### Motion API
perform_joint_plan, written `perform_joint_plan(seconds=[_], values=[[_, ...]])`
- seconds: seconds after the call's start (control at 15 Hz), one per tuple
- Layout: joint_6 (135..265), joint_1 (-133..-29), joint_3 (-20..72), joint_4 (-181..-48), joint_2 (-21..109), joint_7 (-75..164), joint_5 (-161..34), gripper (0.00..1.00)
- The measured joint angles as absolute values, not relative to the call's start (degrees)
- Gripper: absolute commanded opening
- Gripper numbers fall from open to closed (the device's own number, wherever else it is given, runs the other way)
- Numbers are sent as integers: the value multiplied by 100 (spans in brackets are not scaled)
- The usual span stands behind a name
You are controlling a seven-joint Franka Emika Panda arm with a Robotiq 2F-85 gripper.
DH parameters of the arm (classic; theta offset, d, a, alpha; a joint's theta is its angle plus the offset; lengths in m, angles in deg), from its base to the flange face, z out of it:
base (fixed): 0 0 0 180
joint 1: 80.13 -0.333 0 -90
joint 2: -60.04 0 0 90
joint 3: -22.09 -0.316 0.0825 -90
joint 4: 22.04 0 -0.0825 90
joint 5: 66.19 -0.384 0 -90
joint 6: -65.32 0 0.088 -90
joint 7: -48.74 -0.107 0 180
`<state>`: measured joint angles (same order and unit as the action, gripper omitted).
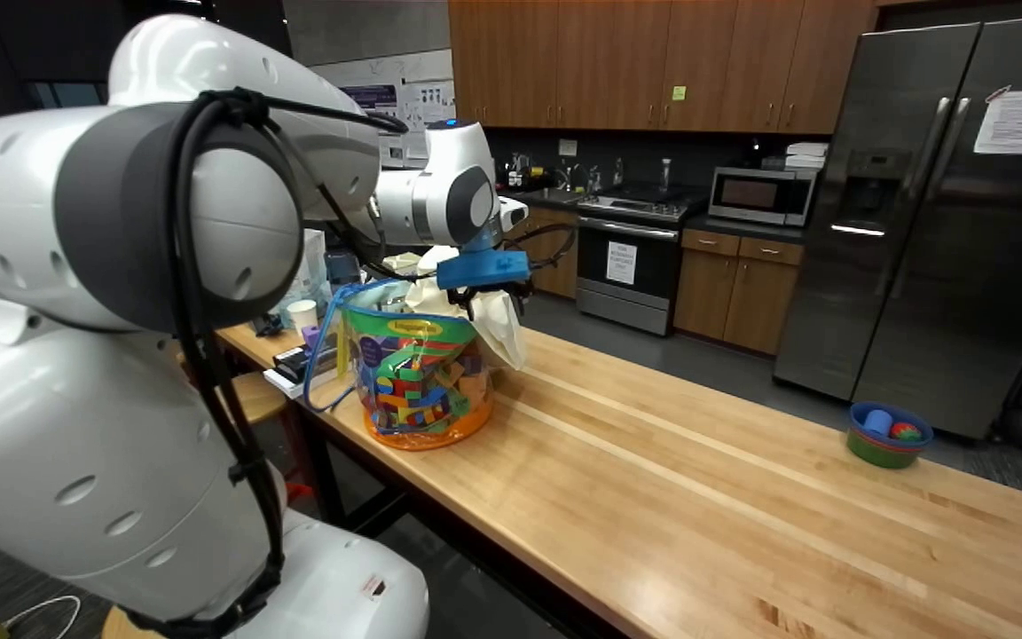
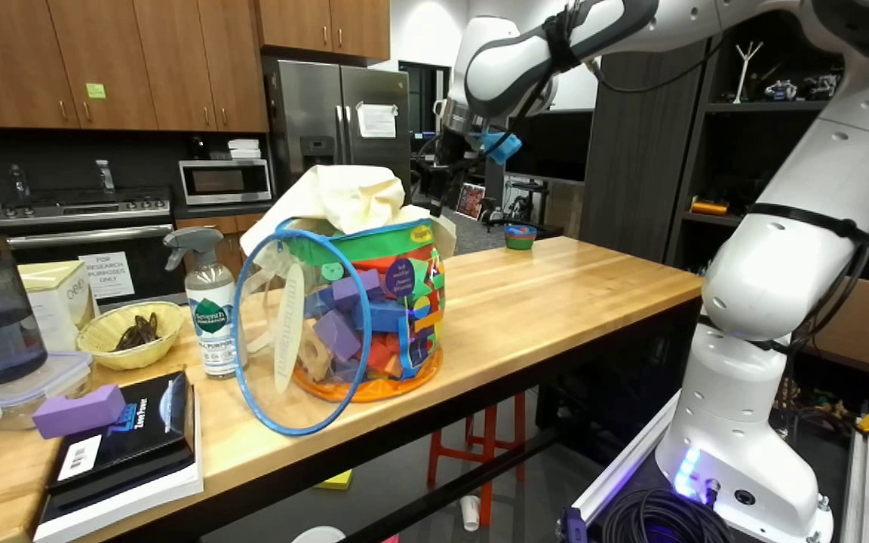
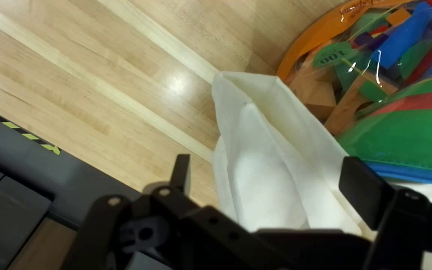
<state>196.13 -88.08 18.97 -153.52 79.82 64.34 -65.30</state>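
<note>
A cream cloth (image 1: 500, 330) is draped over the top of a clear zip bag (image 2: 397, 388) packed with coloured blocks, and one end of it hangs down the bag's side. In the wrist view my gripper (image 3: 268, 172) stands wide open, with a fold of the cloth (image 3: 261, 161) lying between its spread fingers (image 3: 364, 193). The right-hand finger in that view is close to the cloth's edge and the bag's blue rim (image 3: 411, 172); whether it touches cannot be told. Both exterior views show the gripper above the side of the bag where the cloth hangs.
The bag's blue-rimmed lid (image 2: 365, 332) hangs open towards a spray bottle (image 2: 212, 320). Beyond the bottle are a yellow basket (image 2: 114, 356), books (image 2: 133, 437) and a purple block (image 2: 80, 411). Stacked bowls (image 1: 882, 454) holding small items stand at the wooden table's (image 1: 697, 497) far end.
</note>
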Motion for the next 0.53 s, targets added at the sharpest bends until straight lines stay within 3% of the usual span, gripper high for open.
perform_joint_plan(seconds=[0.53], values=[[19930, -8809, 1879, -15677, 8144, 6286, -6530, 100]])
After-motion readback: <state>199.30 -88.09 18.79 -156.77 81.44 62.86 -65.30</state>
